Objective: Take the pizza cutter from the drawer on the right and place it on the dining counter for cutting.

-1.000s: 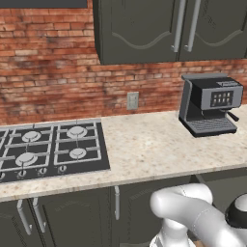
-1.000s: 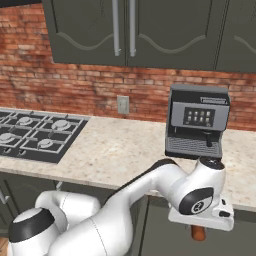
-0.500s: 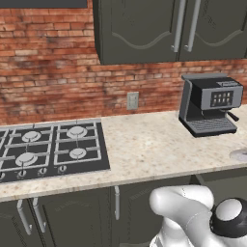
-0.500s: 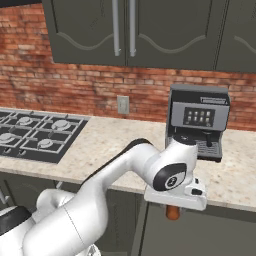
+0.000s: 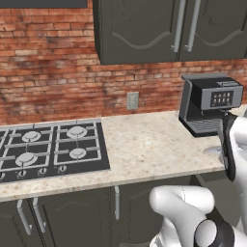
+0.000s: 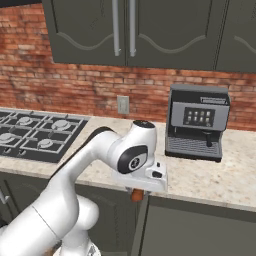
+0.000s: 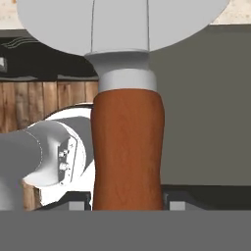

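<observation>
Pizza cutter [image 7: 127,147]: smooth matt reddish-brown wooden handle, satin silvery metal head. Surface [image 5: 154,149]: speckled beige stone. Wall [image 5: 58,72]: rough red brick.

A kitchen: gas hob [image 5: 46,152], coffee machine [image 6: 196,122], brick wall [image 5: 48,72], dark cabinets [image 6: 130,30].

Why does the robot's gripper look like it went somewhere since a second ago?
Yes. In the right base view the gripper, holding the pizza cutter, has swung left, away from the coffee machine.
</observation>
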You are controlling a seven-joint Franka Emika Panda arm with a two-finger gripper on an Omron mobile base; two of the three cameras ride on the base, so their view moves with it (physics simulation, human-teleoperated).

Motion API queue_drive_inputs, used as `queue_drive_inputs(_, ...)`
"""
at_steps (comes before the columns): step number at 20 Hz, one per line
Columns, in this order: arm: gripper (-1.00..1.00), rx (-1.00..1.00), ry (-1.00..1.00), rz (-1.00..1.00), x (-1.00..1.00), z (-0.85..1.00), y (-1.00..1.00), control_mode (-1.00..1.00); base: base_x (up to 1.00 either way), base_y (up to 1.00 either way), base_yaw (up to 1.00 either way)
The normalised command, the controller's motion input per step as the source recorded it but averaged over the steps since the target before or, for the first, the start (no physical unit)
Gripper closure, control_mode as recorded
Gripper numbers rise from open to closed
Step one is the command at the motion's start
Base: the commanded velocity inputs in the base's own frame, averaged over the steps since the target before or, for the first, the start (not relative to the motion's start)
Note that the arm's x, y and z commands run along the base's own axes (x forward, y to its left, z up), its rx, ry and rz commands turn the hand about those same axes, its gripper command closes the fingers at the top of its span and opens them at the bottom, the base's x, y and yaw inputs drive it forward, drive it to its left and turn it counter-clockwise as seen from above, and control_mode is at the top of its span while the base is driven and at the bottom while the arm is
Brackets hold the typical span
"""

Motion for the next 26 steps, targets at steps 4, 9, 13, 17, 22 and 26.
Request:
queue_drive_inputs(4,1.00,0.00,0.00,0.00,0.31,0.00,0.90,-1.00,0.00,0.00,0.00)
queue_drive_inputs(9,1.00,0.00,0.00,0.00,0.24,0.00,0.81,-1.00,0.00,0.00,0.00)
queue_drive_inputs(13,1.00,0.00,0.00,0.00,0.22,0.00,0.61,-1.00,0.00,0.00,0.00)
queue_drive_inputs(17,1.00,0.00,0.00,-0.04,0.22,0.02,0.58,-1.00,0.00,0.00,0.00)
queue_drive_inputs(22,1.00,0.00,0.00,-0.02,0.20,0.02,0.45,-1.00,0.00,0.00,0.00)
queue_drive_inputs(26,1.00,0.00,0.00,0.00,0.19,0.01,0.00,-1.00,0.00,0.00,0.00)
